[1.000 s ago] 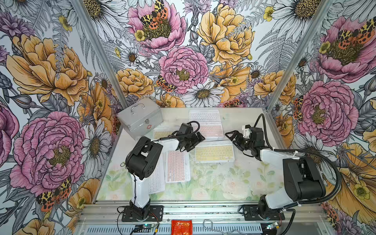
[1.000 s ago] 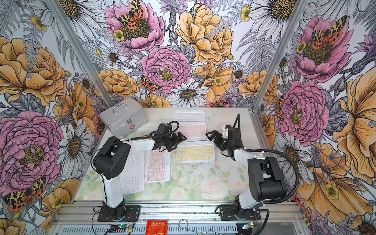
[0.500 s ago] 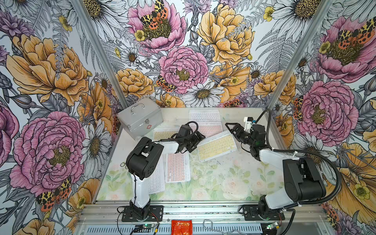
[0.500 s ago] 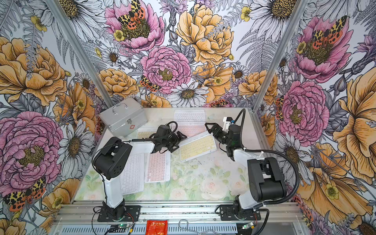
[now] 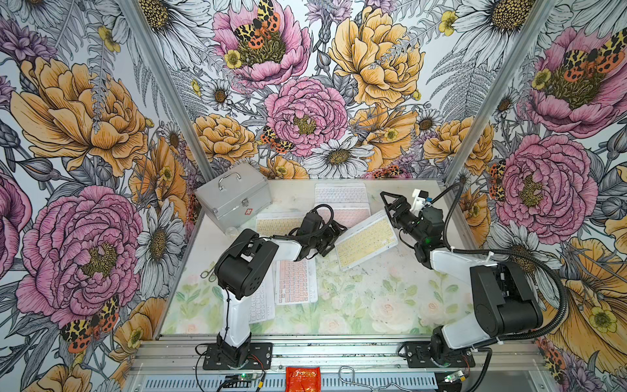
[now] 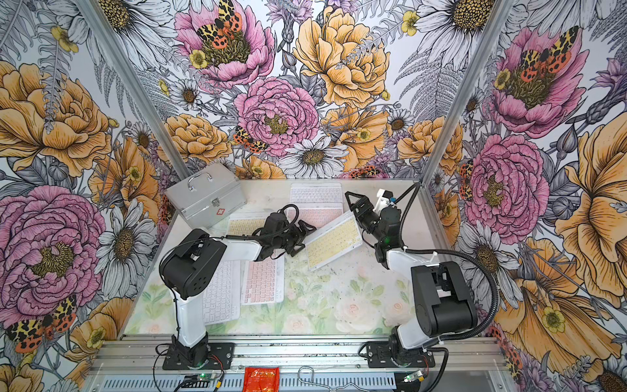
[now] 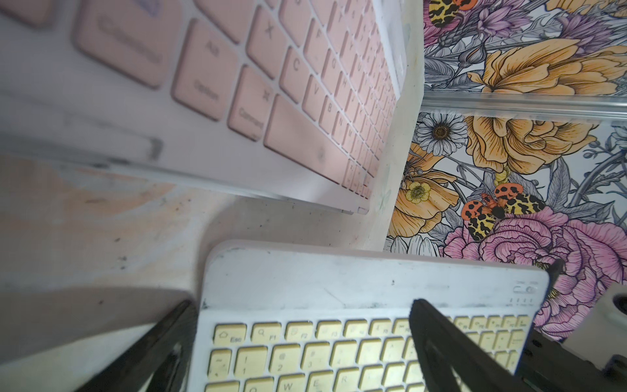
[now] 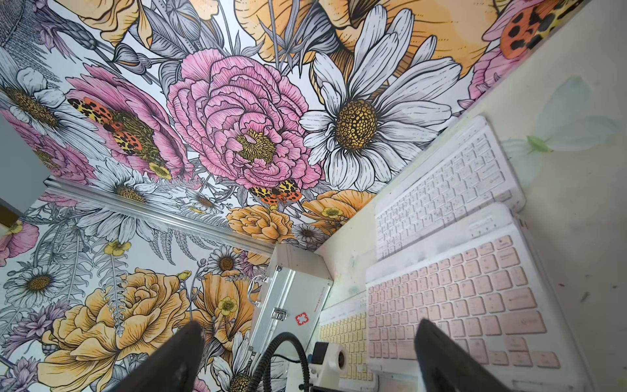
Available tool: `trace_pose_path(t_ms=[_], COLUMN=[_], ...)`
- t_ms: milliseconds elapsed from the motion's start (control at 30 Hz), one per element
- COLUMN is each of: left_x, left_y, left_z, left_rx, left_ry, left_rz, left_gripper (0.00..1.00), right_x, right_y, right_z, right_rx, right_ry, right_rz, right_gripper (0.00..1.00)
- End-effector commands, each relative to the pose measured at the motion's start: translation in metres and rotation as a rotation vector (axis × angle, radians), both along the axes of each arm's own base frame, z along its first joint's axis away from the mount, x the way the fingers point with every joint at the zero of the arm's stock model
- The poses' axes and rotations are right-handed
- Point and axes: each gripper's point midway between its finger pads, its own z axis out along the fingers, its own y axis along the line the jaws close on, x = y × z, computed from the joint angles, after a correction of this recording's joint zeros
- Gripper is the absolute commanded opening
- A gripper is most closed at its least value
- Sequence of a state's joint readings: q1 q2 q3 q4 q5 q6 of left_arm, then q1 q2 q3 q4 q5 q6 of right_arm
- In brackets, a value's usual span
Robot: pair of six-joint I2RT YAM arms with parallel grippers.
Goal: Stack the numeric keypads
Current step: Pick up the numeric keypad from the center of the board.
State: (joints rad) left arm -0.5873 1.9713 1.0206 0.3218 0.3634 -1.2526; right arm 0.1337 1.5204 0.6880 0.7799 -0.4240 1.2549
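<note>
— Nearest the arm bases, well in front of the silver metal case with a handle [image 5: 234, 197], what do we find?
— We find a thin white-framed white-keyed keypad [image 5: 261, 303] lying flat, partly under the left arm. A matching pink-keyed keypad [image 5: 296, 281] lies just beside it, farther to the right of the case.
— And the left gripper [image 5: 334, 241]?
— It is a step closer to the case, and we see its jaws spread wide with no grip on anything. In the left wrist view one finger [image 7: 146, 356] sits beside a corner of a white-framed yellow-keyed keypad [image 7: 305, 281], and the other finger [image 7: 441, 346] is over its keys. We cannot tell whether they touch it. That keypad is tilted up, its right end off the table, in front and to the right of the case.
— The right gripper [image 5: 390, 207]?
— It hangs farther right of the case, by the tilted keypad's far corner, with its jaws wide and empty.
— And level with the case?
— A second yellow-keyed keypad [image 5: 274, 224] lies just in front of the case. To the right of the case we see a second pink-keyed keypad [image 5: 353, 215]. Behind that, a second white-keyed keypad [image 5: 341, 194] lies by the back wall.
</note>
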Motion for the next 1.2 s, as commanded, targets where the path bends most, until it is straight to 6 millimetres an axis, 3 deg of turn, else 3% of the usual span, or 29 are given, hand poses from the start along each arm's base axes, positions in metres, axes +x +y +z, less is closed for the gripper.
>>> trace_pose_path(t_ms=[0,267,533,800,1167], left_x=[-0.015,-0.015,-0.016,-0.016,-0.016], left_y=[-0.032,-0.032,-0.028,-0.026,-0.027], left_z=[0.026,0.024,0.023,0.02,0.018], left_rx=[-0.105,-0.103,-0.097,-0.089,-0.086], left_ry=[-0.052,-0.052,-0.053,-0.051,-0.049], left_rz=[-0.082,-0.079,-0.075,-0.071,-0.073], left_gripper=[0.99,0.99,0.99,0.99,0.99], right_x=[-0.018,-0.026,-0.035,-0.05,-0.064], right_y=[0.022,0.016,0.011,0.007,0.007], right_z=[-0.039,-0.053,-0.05,-0.055,-0.05], right_rx=[0.026,-0.014,-0.098,-0.221,-0.241], right_ry=[0.172,0.243,0.282,0.401,0.44], right_rz=[0.066,0.04,0.043,0.094,0.146], right_gripper=[0.98,0.97,0.92,0.82,0.63])
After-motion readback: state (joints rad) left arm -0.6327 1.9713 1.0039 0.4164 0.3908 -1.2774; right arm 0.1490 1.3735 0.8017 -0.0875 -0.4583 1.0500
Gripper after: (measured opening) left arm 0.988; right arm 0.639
